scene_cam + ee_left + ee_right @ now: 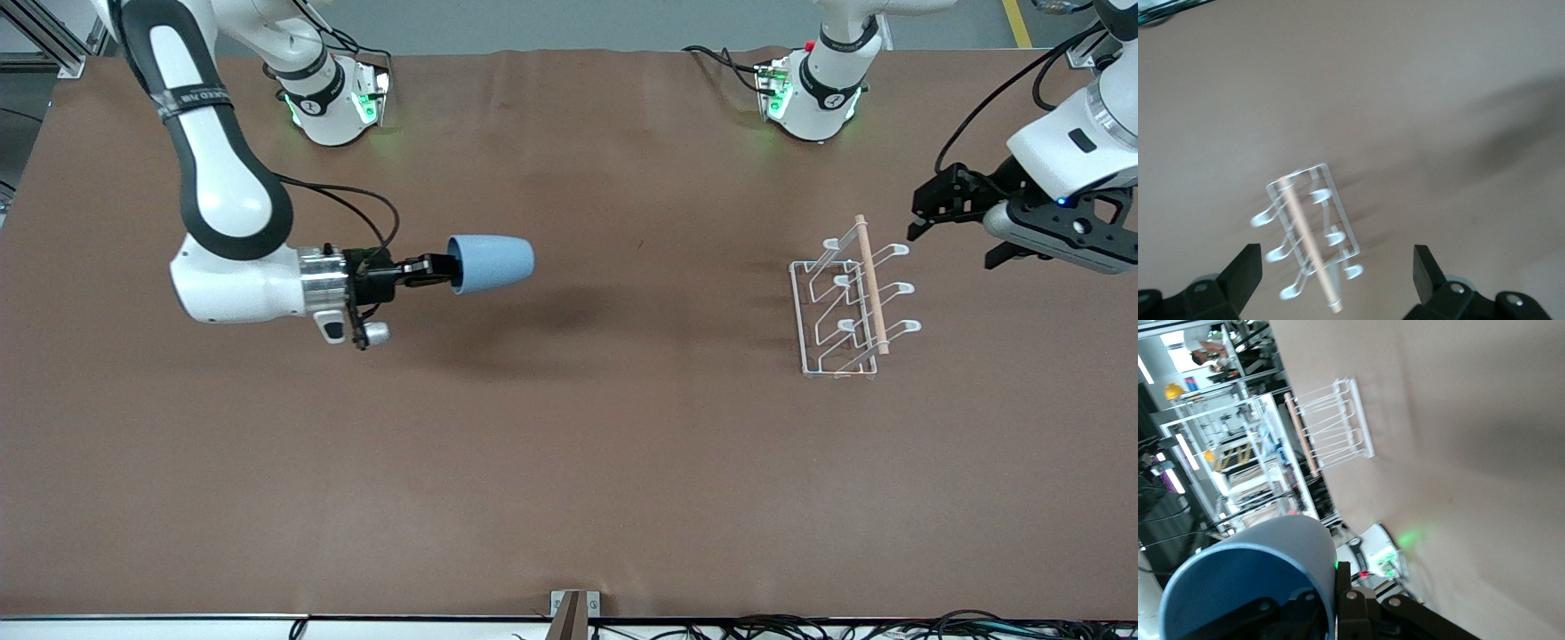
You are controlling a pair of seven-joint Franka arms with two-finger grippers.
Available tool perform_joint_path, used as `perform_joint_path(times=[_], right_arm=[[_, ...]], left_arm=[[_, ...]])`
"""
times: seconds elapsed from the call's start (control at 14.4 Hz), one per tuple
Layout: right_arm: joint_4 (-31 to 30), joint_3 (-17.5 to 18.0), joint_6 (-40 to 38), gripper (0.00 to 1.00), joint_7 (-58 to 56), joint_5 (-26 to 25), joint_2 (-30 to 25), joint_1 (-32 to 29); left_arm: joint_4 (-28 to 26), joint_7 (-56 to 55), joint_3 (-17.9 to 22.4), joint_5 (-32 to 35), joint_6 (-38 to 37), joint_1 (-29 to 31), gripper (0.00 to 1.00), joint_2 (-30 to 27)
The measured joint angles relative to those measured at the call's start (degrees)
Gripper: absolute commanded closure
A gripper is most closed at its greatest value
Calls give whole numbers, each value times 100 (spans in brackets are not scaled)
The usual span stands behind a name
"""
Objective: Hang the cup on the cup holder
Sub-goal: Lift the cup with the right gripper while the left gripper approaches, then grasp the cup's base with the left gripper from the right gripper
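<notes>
My right gripper (447,268) is shut on the rim of the light-blue cup (491,264) and holds it on its side in the air, its closed end toward the left arm's end of the table. In the right wrist view the cup (1265,573) fills the lower corner, one finger inside the rim and one outside. The white wire cup holder (852,298) with its wooden rod stands on the table toward the left arm's end; it also shows in the right wrist view (1331,427). My left gripper (925,213) is open and empty, up in the air beside the holder (1313,237).
The brown table cloth (569,462) covers the table. The two arm bases (333,102) (813,93) stand along the table's farther edge. A small bracket (573,613) sits at the nearest edge.
</notes>
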Motion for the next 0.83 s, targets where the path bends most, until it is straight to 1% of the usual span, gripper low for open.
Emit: perform_joint_path(times=[0.14,0.35,0.55,0.83], right_arm=[[0,3,-9,98,-2,323,112,279],[0,4,-7,98,-49,476,191,610],[3,4,35,98,-59,504,192,804],[4,-8,69,98,-62,528,192,863]], left_arm=[[0,629,-17,-402,-5,-27,0,57],[0,1306,-233,-850,-62,-258,0,175],[2,1597,-815,-923,-71,-604,0,297],[2,1622,-1580,-1091,-17,-683,0,581]])
